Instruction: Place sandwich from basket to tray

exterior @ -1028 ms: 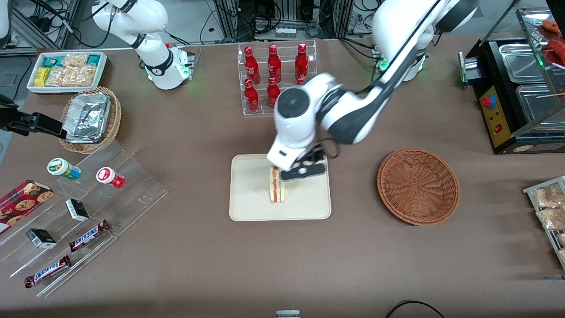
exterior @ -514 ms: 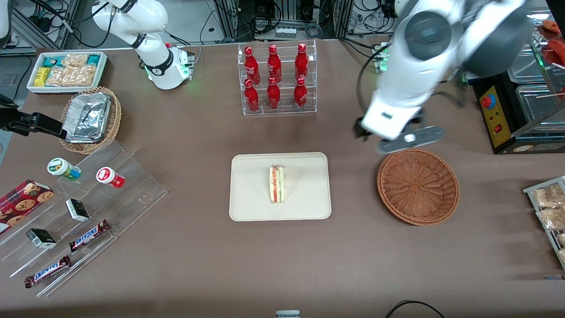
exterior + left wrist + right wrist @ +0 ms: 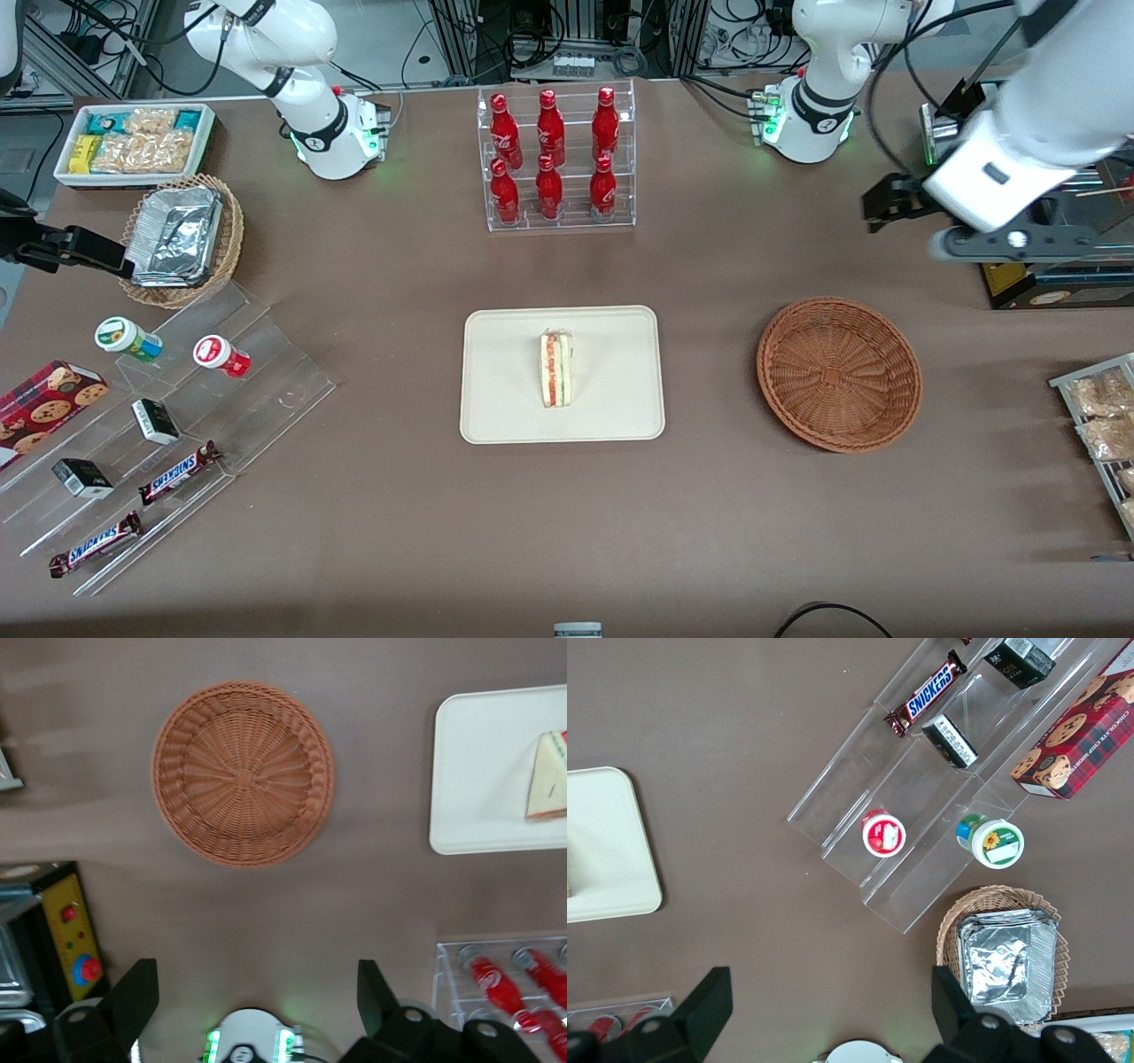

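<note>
A: Where is the sandwich (image 3: 556, 369)?
B: It sits in the middle of the tray (image 3: 505, 390). The basket (image 3: 838, 373) beside it has nothing in it.
A: And the end effector (image 3: 1010, 239)?
B: High up near the black machine (image 3: 1028, 190), away from the basket.

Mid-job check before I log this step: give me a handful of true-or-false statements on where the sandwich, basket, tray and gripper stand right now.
1. The sandwich rests on the tray. True.
2. The basket holds a sandwich. False: the wrist view shows nothing in it.
3. The gripper is shut on the sandwich. False: its fingers are spread apart and hold nothing.
4. The gripper hangs directly above the tray. False: it is up toward the working arm's end of the table, nearer to the front camera than the basket.
5. The basket sits beside the tray without touching it. True.
</note>
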Tool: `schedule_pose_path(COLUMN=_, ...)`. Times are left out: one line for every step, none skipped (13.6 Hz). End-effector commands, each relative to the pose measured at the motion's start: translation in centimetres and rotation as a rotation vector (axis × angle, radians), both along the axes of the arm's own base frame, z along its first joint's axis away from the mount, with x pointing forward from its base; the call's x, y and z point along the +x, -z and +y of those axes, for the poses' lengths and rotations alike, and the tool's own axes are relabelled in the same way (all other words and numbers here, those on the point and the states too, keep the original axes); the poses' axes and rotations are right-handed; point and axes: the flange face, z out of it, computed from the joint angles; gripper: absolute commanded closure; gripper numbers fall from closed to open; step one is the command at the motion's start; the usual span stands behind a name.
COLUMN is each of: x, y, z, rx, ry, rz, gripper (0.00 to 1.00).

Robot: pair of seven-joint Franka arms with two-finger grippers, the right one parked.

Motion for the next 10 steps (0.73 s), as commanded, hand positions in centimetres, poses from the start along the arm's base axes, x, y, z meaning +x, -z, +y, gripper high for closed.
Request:
schedule_pose_path(x=-2.1, y=-0.8, z=3.6, rx=-0.01, ry=0.054, rz=0.001, gripper=0.01)
schedule_pose_path(x=-2.3, y=-0.7, z=5.6, rx=-0.014, ry=0.043, rz=0.003, gripper=0.01)
schedule_pose_path(x=-2.2, y=-0.6, z=6.2, rx=-0.013, ry=0.054, rz=0.007, gripper=0.01)
schedule_pose_path(x=-2.2, y=-0.6, z=6.6, rx=-0.003, ry=0.05, rz=0.005, gripper=0.01)
schedule_pose_path(x=-2.0, y=-0.5, z=6.8, rx=-0.003, ry=0.043, rz=0.008, gripper=0.01)
schedule_pose_path(x=-1.9, y=-0.5, z=6.7, rx=-0.01, ry=0.049, rz=0.008, gripper=0.01)
schedule_pose_path(x=-1.5, y=-0.1, z=6.5, rx=-0.019, ry=0.058, rz=0.014, gripper=0.01)
schedule_pose_path(x=-1.3, y=-0.3, z=6.4, rx=-0.009, ry=0.051, rz=0.013, gripper=0.01)
schedule_pose_path(x=-1.3, y=-0.3, z=6.4, rx=-0.005, ry=0.047, rz=0.014, gripper=0.01)
schedule_pose_path(x=-1.4, y=-0.4, z=6.5, rx=-0.001, ry=0.048, rz=0.012, gripper=0.01)
